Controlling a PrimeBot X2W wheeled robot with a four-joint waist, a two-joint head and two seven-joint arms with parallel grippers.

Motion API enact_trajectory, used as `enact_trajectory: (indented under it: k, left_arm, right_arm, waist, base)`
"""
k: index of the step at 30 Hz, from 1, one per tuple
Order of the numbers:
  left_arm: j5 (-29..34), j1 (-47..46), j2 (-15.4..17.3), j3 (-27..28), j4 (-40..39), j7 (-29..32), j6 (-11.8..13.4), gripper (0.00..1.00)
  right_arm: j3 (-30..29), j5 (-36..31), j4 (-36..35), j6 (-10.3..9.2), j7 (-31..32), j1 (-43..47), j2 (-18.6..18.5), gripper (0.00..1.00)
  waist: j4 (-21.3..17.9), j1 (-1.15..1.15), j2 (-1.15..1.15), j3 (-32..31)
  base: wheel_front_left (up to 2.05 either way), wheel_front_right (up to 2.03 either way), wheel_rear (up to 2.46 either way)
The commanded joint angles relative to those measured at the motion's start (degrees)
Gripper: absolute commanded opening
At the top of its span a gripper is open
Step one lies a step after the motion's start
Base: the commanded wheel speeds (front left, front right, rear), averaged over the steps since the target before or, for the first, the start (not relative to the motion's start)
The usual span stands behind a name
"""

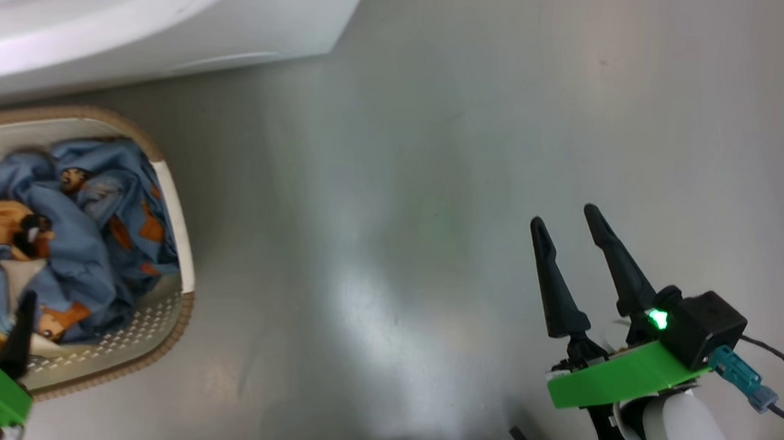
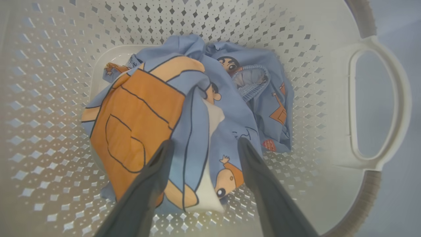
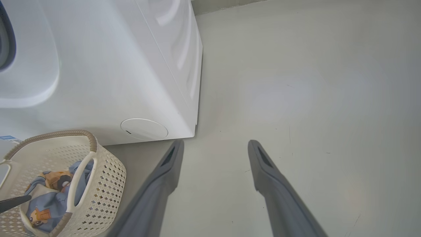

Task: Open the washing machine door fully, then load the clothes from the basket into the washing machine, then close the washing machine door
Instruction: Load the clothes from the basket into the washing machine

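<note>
The clothes [image 2: 197, 108] lie in the basket [image 2: 296, 33], just below the left fingers [image 2: 144, 184]. The basket stands on the floor [image 1: 437, 181] before the washing machine [image 1: 171, 7], well left of the right fingers [image 1: 555, 282].

Bright, even indoor light. In the head view the glossy grey floor [image 1: 440, 147] carries a broad white glare patch, and the washing machine [image 1: 170, 14] looks soft with a purple tint. Wrist views bend at their edges; the left claw's dark fingers [image 2: 144, 184] blur near the lens.
</note>
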Motion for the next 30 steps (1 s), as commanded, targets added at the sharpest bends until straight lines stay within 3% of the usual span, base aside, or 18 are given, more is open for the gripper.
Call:
enact_trajectory:
  k: [1, 13, 28, 29, 30]
  left_arm:
    - [-1.56, -1.27, 3.79, 0.19, 0.4, 0.57, -0.09, 1.0]
    - [-9.22, -10.11, 10.79, -8.77, 5.07, 9.58, -0.09, 1.0]
    - [-9.92, -19.25, 13.13, -13.97, 9.62, 15.17, -0.09, 1.0]
    - [-10.1, -19.6, 13.16, -14.31, 9.92, 15.79, -0.09, 0.95]
    - [-10.31, -19.91, 13.13, -14.65, 10.23, 16.49, -0.09, 0.7]
  right_arm:
    - [1.67, 0.95, -1.5, 0.09, -0.68, 0.18, 0.0, 1.0]
    - [3.22, 3.36, -2.57, 0.09, -0.68, -0.24, 0.0, 1.0]
    - [3.74, 4.37, -3.94, 0.09, -0.68, -0.07, 0.0, 1.0]
    - [3.78, 4.41, -3.92, 0.09, -0.68, -0.06, 0.0, 1.0]
    - [3.81, 4.42, -3.84, 0.09, -0.68, -0.03, 0.0, 1.0]
  waist:
    - [-1.56, 0.0, 0.0, 1.99]
    - [-4.35, 0.0, 0.0, 7.73]
    - [-5.53, 0.0, 0.0, 12.62]
    - [-5.58, 0.0, 0.0, 12.66]
    - [-5.61, 0.0, 0.0, 12.6]
  base:
    - [0.0, 0.0, 0.0]
    - [0.0, 0.0, 0.0]
    - [0.0, 0.0, 0.0]
    - [0.0, 0.0, 0.0]
    - [0.0, 0.0, 0.0]
